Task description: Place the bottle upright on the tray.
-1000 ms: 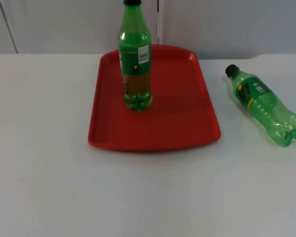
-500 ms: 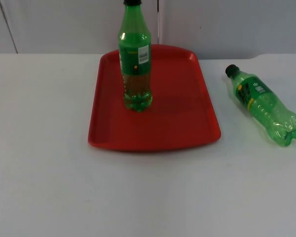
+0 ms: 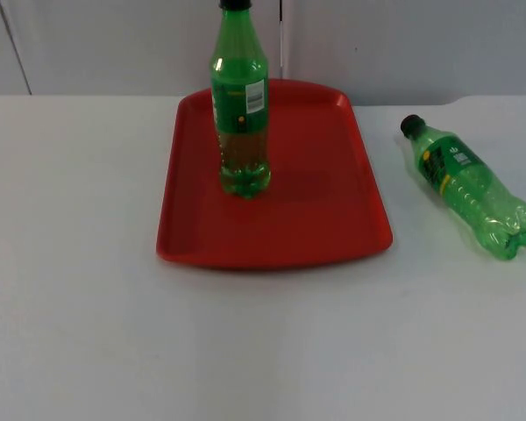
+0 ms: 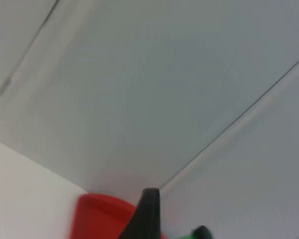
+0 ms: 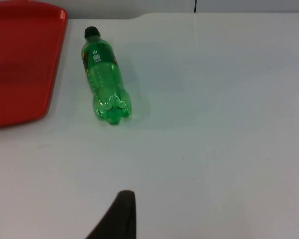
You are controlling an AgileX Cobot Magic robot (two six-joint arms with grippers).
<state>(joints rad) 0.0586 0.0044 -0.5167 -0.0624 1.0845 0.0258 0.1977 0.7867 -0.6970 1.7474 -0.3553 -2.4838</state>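
Note:
A red tray (image 3: 316,210) lies at the middle of the table. One green bottle (image 3: 240,105) with a black cap stands upright near its middle, a little to the left. A second green bottle (image 3: 469,186) lies on its side on the table right of the tray, cap toward the wall. My right gripper (image 5: 120,216) hangs over the bare table well short of this lying bottle (image 5: 103,84), whose base points toward it, with the tray's edge (image 5: 20,59) beside. My left gripper (image 4: 147,219) is raised and faces the partition wall, with a corner of the tray (image 4: 97,216) beyond it.
The grey partition wall (image 3: 114,44) closes off the table right behind the tray. White table top (image 3: 245,351) stretches in front of the tray and to its left.

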